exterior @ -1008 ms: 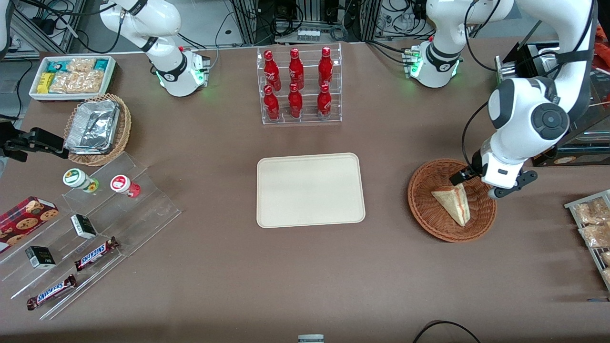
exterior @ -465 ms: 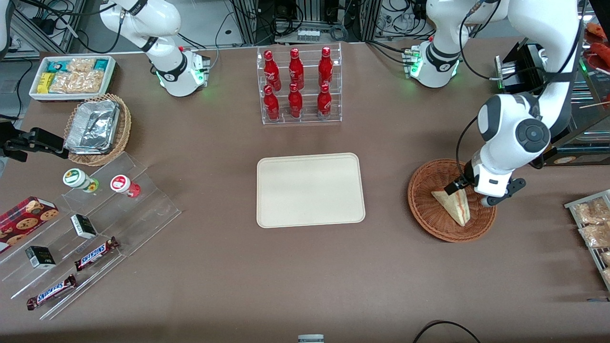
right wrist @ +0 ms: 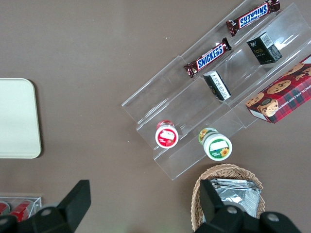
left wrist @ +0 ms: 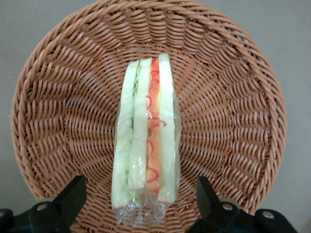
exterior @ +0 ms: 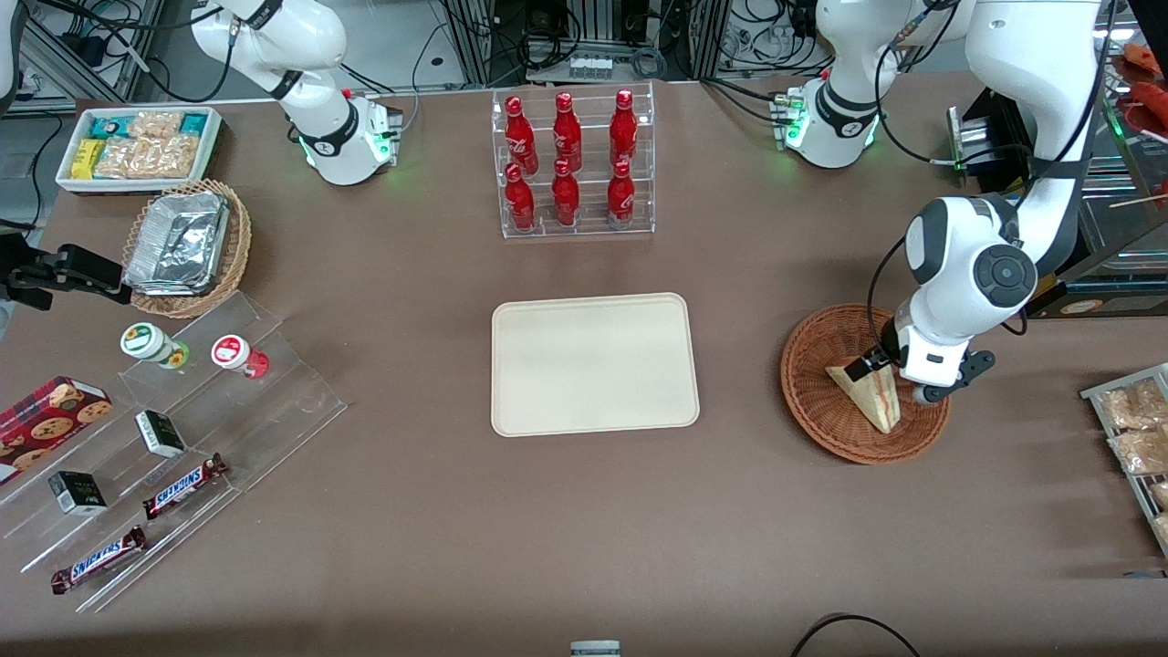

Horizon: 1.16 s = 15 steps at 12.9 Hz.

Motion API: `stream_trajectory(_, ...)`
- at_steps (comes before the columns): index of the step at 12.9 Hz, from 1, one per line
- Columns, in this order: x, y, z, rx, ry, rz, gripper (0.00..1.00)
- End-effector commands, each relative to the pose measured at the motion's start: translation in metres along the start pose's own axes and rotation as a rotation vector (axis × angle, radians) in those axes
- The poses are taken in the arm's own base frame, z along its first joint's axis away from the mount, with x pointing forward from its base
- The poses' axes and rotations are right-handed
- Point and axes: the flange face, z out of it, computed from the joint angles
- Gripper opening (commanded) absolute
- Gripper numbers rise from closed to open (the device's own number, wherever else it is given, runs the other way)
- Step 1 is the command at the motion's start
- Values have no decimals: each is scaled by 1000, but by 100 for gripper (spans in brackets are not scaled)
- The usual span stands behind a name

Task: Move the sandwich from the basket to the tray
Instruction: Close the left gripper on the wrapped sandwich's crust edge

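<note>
The gripper (left wrist: 141, 194) hangs wide open, holding nothing, its fingers at 3 and 9 o'clock around the triangular plastic-wrapped sandwich (left wrist: 145, 136) in the round reddish-brown wicker basket (left wrist: 233, 121). I think the slippery wrap could make the sandwich slide out.

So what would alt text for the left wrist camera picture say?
A wrapped sandwich lies in a round wicker basket, filling edge facing the camera. The open tool hangs above it, one dark finger on each side of the sandwich's end, not touching it.
</note>
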Motion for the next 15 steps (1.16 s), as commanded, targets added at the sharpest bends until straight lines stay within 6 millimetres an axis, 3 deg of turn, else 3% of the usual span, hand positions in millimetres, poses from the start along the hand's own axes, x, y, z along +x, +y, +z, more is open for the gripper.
stream_trajectory(1,2,1,11,3,18,-22,100)
stream_trajectory(2,3,1,10,-1,23,-25,99)
stream_trajectory(3,3,1,11,-2,23,-33,91)
stream_trajectory(6,8,-1,9,-1,31,-81,10)
stream_trajectory(7,8,-1,9,11,38,-65,0)
stream_trajectory(11,10,3,-2,26,53,-32,0)
stream_trajectory(15,19,37,-60,137,45,55,0)
